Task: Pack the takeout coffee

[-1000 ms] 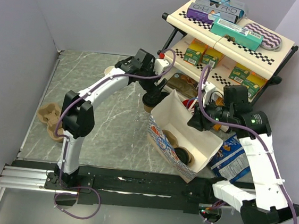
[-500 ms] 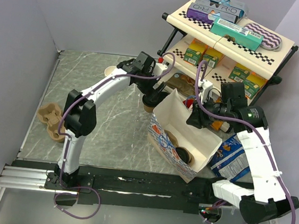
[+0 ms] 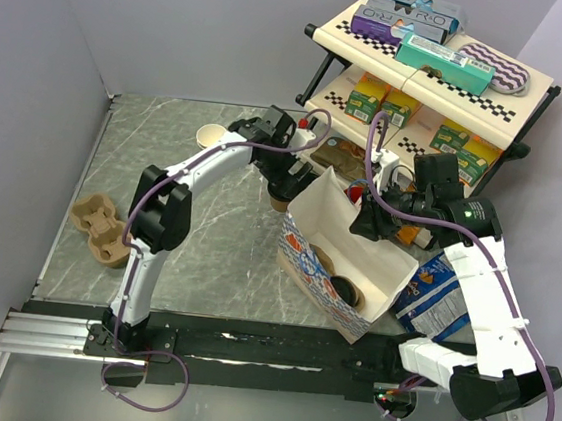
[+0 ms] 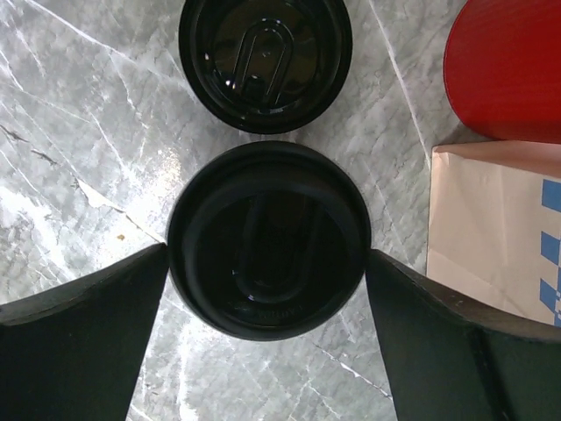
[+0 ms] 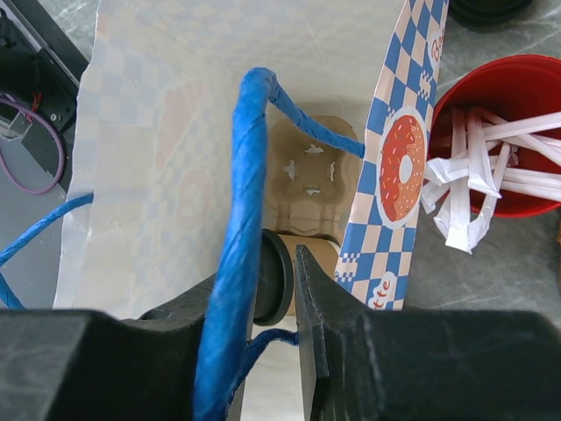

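Observation:
Two takeout coffee cups show as black lids in the left wrist view. The nearer lid (image 4: 267, 239) sits between my left gripper's (image 4: 266, 263) open fingers, which flank it closely on both sides. The farther lid (image 4: 265, 61) stands just beyond it. From above, my left gripper (image 3: 290, 179) hangs over these cups beside the checkered paper bag (image 3: 302, 251). My right gripper (image 3: 365, 222) is at the bag's far rim, its jaws nearly together on the blue rope handle (image 5: 250, 175). A lidded brown cup (image 5: 279, 279) lies inside the bag by a cardboard carrier (image 5: 307, 171).
A red cup of stirrers (image 5: 500, 140) stands behind the bag, close to the cups. A lidless cup (image 3: 208, 136) sits at the back. Another cardboard carrier (image 3: 98, 227) lies at the left. A stocked shelf (image 3: 425, 80) is behind, and a snack bag (image 3: 435, 292) lies on the right.
My left arm has lowered over the two lidded cups. The right gripper has barely moved and still keeps the bag's handle.

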You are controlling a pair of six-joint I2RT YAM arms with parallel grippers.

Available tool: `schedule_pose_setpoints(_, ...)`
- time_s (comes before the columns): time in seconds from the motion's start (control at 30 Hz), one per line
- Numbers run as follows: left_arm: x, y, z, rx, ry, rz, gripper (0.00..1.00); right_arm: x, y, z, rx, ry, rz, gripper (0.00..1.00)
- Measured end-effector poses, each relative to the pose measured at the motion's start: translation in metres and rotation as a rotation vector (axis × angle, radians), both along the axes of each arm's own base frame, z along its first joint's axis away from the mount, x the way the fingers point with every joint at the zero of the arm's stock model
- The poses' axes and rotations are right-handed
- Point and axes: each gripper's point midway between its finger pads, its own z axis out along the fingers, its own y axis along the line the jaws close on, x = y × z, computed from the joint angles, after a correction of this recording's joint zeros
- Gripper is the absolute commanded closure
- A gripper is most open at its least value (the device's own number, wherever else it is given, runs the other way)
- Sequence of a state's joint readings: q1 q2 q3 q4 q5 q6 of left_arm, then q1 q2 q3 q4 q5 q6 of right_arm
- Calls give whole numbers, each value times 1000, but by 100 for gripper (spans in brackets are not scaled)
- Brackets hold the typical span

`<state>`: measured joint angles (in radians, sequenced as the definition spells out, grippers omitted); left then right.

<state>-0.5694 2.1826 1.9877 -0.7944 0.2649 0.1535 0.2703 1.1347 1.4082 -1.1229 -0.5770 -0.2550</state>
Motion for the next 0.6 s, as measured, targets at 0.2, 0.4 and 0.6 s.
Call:
schedule_pose_setpoints(0.2,2,-1,1,2,-9,4,1,0,0,0,1,0,0,69)
schedule_pose_setpoints(0.4,8,-5,4,12,-74,5,1,-1,1,0,5,2,4,69)
schedule_pose_setpoints(0.6,2,-15,9,29,-115,-22,1,-1,1,1,8,3,6,69)
